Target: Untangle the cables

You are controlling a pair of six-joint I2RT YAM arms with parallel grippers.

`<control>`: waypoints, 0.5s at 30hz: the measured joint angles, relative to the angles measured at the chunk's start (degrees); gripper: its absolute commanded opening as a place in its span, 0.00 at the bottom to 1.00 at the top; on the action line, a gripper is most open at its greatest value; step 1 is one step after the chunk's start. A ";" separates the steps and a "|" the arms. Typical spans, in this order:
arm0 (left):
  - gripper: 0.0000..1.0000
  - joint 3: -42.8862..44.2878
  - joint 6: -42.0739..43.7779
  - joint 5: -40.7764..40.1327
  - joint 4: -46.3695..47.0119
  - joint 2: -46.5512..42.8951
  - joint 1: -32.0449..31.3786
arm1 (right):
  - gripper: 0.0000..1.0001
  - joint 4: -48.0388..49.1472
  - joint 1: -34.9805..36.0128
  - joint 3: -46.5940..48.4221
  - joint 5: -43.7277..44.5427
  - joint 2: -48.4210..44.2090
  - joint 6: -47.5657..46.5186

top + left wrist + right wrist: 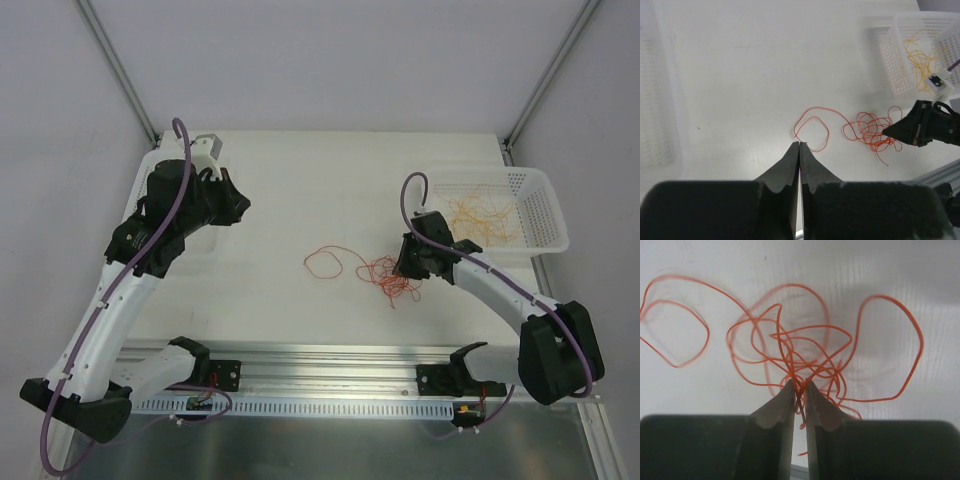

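Observation:
The red-orange cables (390, 275) lie in a small curly tangle at the table's middle, one loop (325, 262) trailing left. My right gripper (405, 270) is down at the tangle's right side. In the right wrist view its jaws (799, 386) stand a narrow gap apart, with a few red strands (800, 350) crossing between them. My left gripper (243, 207) hangs shut and empty at the back left, well away from the cables. Seen from the left wrist, its tips (799, 144) are pressed together in front of the distant loop (812, 132).
A white mesh basket (545, 200) at the back right holds paler yellow-orange strands (485, 220). Another white mesh basket lies at the table's left under the left arm. An aluminium rail (330, 360) runs along the near edge.

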 measured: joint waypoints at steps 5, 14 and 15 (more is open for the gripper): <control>0.00 -0.22 0.15 4.66 -0.74 0.92 -0.15 | 0.16 -1.05 0.81 0.02 -2.91 0.57 -1.16; 0.62 -9.70 1.77 12.20 1.95 6.45 -6.84 | 0.37 -3.56 1.25 2.12 -3.61 0.52 -3.61; 0.66 -9.99 2.27 12.24 2.43 7.63 -8.28 | 0.41 -3.89 1.31 2.34 -3.45 0.37 -3.78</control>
